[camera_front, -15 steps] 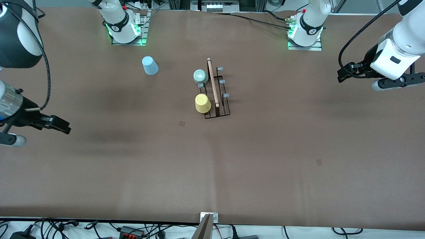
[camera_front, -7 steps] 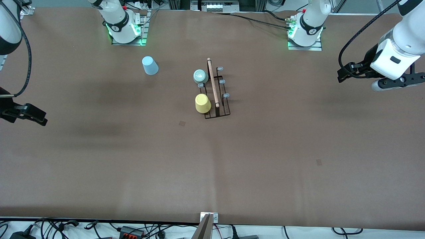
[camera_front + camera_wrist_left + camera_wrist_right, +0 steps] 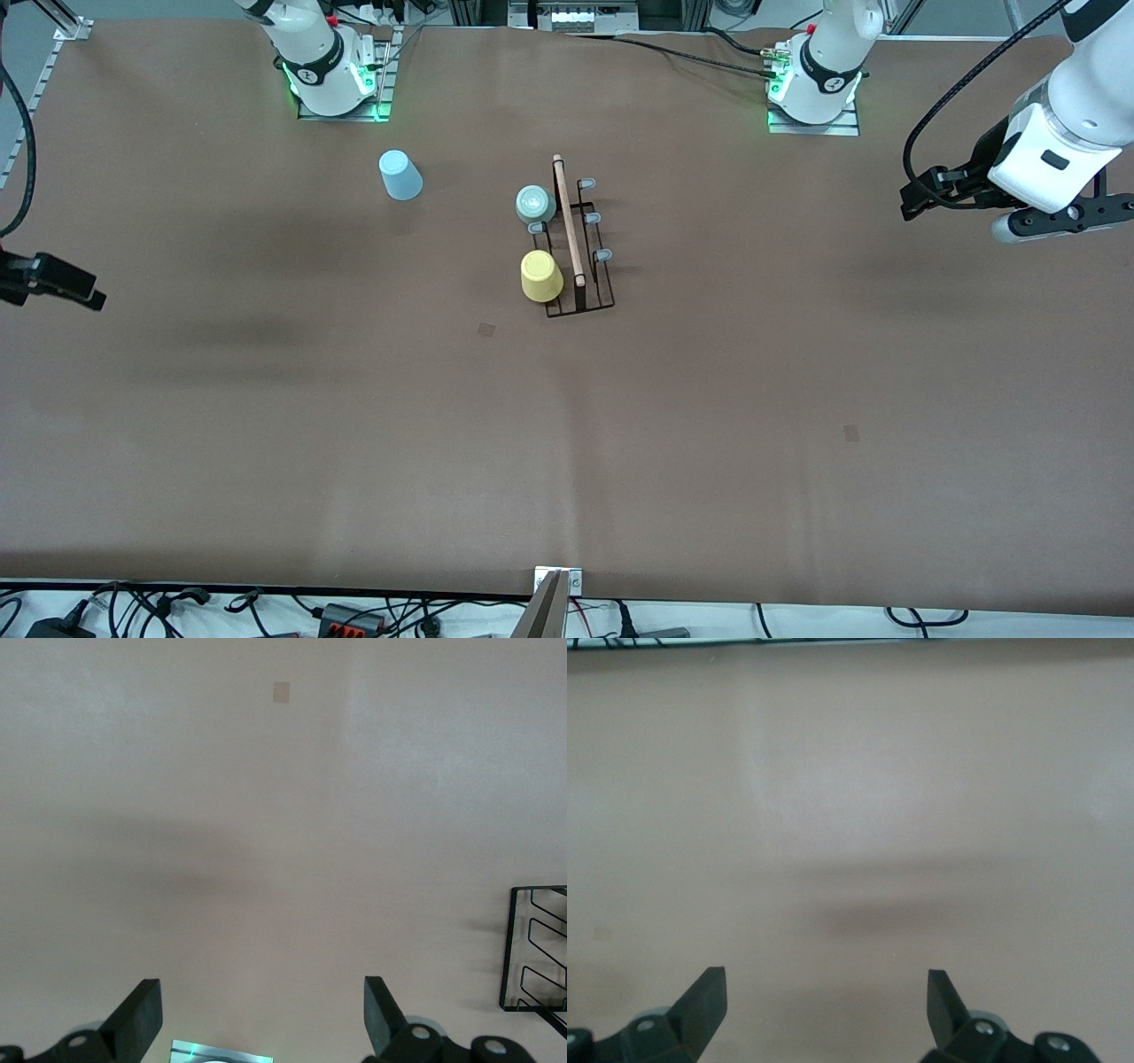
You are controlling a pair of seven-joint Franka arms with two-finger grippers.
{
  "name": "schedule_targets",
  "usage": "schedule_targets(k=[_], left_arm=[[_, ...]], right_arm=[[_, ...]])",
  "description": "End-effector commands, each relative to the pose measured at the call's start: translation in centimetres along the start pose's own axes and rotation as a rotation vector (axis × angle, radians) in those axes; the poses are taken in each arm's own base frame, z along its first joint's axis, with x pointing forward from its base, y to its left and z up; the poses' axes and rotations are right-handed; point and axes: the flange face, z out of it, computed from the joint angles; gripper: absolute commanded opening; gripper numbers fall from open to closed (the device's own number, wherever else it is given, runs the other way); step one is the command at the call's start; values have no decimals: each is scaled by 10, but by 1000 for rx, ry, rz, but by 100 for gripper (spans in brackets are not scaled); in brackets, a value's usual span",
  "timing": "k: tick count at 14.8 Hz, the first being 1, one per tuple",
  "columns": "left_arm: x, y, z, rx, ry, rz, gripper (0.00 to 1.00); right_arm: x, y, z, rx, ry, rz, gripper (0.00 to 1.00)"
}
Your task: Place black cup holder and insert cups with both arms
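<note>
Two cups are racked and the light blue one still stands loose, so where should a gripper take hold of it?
Grip the light blue cup across its side walls, coming down from above. It stands upside down, narrow base up, apart from the black cup holder, so open fingers should straddle its taper.

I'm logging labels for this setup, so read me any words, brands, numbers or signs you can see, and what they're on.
No readable text anywhere.
Round black emblems on the two arm bases: too small to read.
The black cup holder, the cups and the table: no markings.
</note>
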Motion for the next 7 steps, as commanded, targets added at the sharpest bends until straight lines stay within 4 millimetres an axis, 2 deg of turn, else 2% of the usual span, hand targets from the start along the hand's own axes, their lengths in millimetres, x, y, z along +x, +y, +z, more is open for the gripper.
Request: schedule_targets(k=[1, 3, 5, 7], left_arm=[[2, -2, -5, -20, -6, 19, 100], [2, -2, -5, -20, -4, 21, 100], [2, -2, -5, -20, -6, 19, 100], [2, -2, -5, -20, -6, 21, 100]], right_arm=[[-21, -8, -1, 4, -11, -30, 100], [-37, -9, 13, 0, -2, -32, 100], [-59, -11, 19, -21, 37, -43, 100], [-63, -14, 19, -26, 17, -49, 100]])
